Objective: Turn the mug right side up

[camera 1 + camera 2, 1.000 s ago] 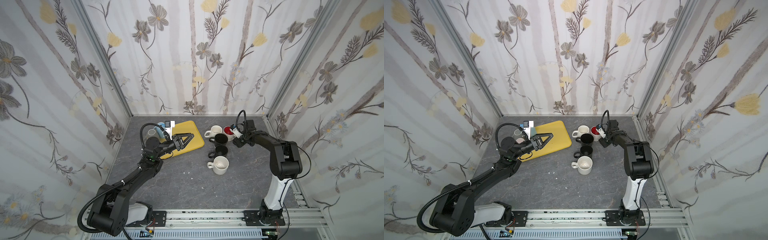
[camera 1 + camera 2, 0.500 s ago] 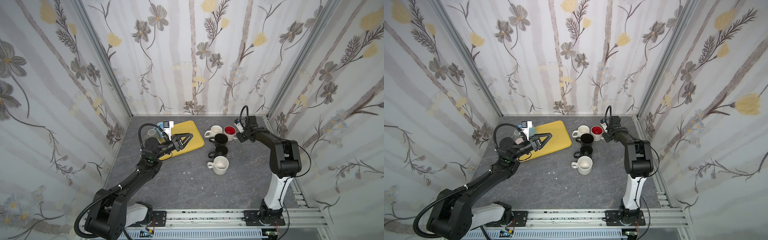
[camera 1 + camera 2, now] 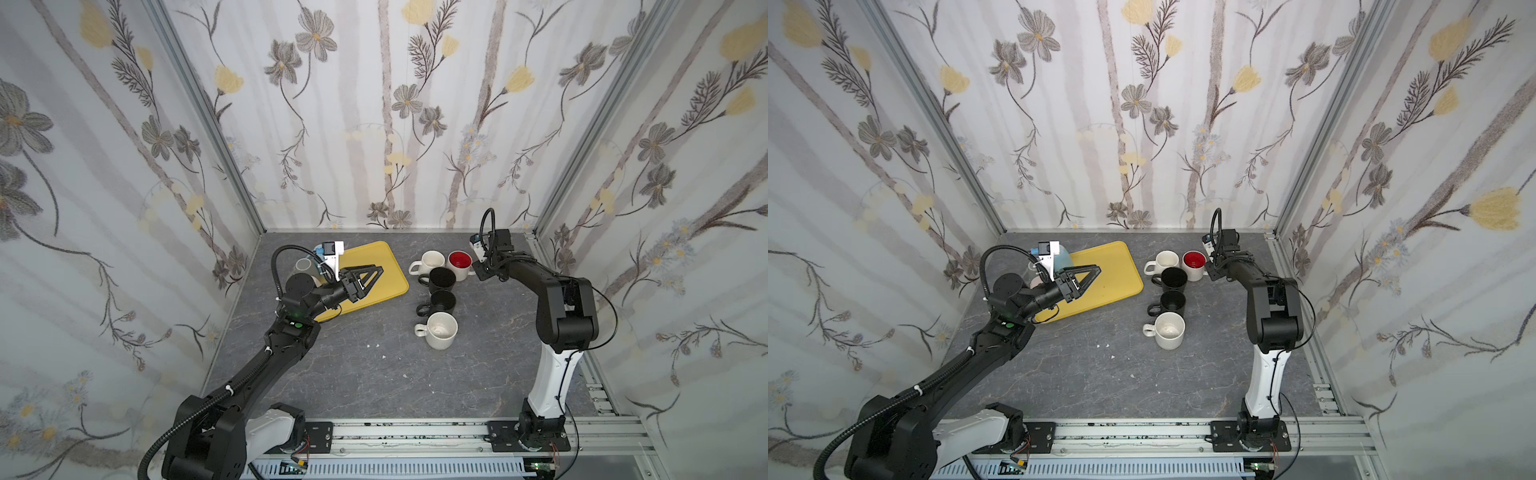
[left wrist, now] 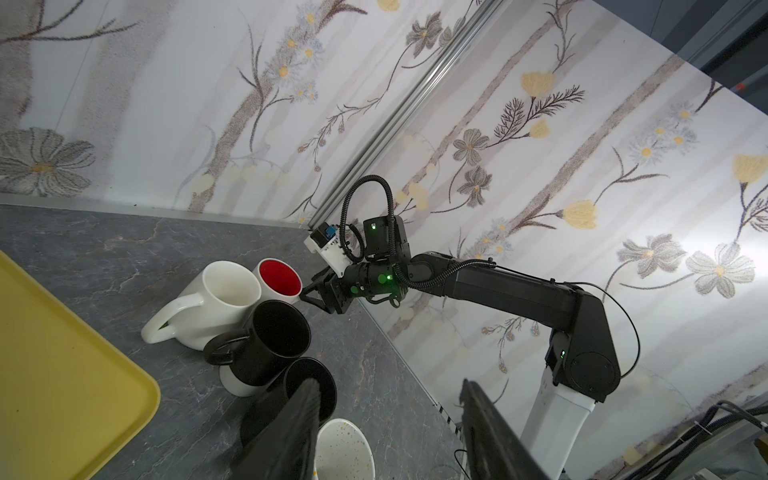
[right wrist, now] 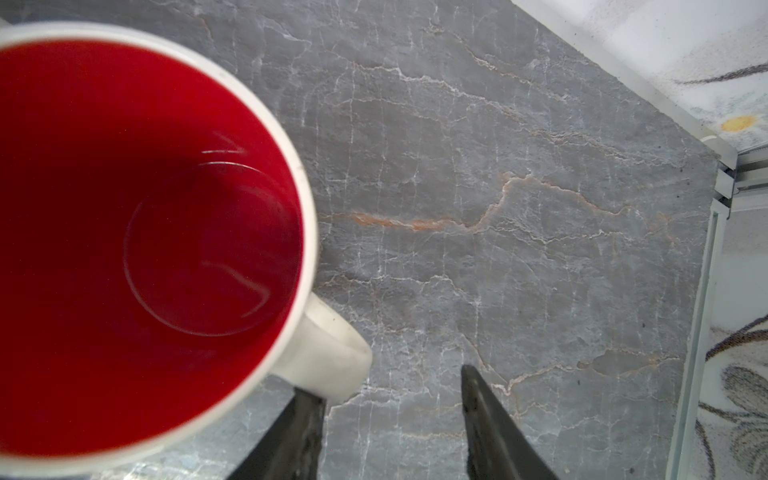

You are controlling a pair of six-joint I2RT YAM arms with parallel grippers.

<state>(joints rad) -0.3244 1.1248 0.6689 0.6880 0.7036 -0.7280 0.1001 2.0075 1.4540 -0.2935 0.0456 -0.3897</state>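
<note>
Currently five upright mugs (image 3: 441, 278), red-lined mug (image 3: 459, 261) among them; one yellow tray (image 3: 390, 272); left claw (image 4: 388, 384), right claw (image 5: 386, 380) parted, empty.

Top views overlook the whole tabletop (image 3: 374, 374) from the front; left wrist faces the right arm (image 4: 498, 286); right wrist peers closely into the red-lined mug (image 5: 145, 208) all share.

right jaws beside red mug's handle
</note>
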